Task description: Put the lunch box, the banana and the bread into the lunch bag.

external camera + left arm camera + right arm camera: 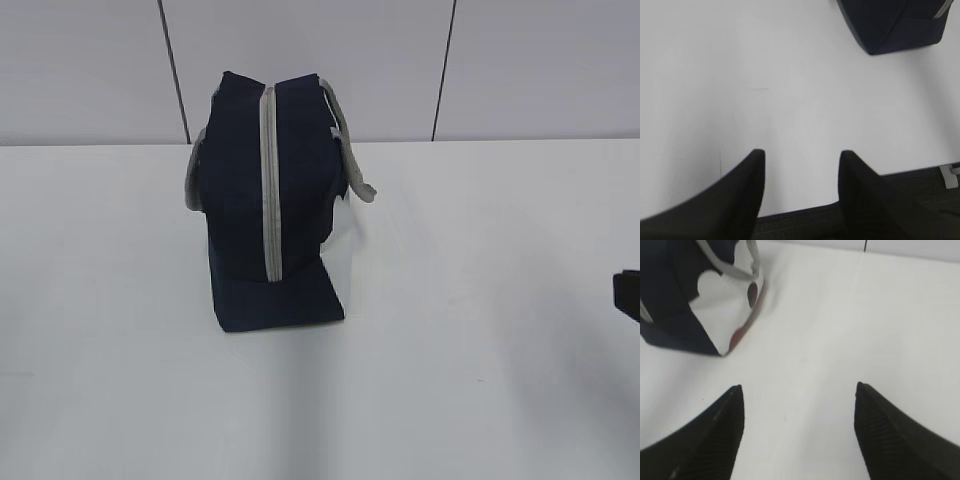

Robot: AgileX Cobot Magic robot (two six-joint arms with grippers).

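The navy lunch bag (270, 200) stands upright on the white table (480, 350), its grey zipper (268, 180) running down the end that faces me and looking closed. My left gripper (801, 152) is open over bare table, and the bag's corner (895, 22) lies far off at the upper right. My right gripper (799, 387) is open wider, empty, with the bag's white side panel (722, 310) at the upper left. In the exterior view only a dark piece of the right arm (628, 298) shows at the right edge. The lunch box, the banana and the bread are out of view.
Grey handles (352, 160) hang on both sides of the bag. A pale panelled wall (520, 60) rises behind the table. In the left wrist view the table's edge (910, 171) runs beneath my fingers, with dark floor (805, 225) beyond it.
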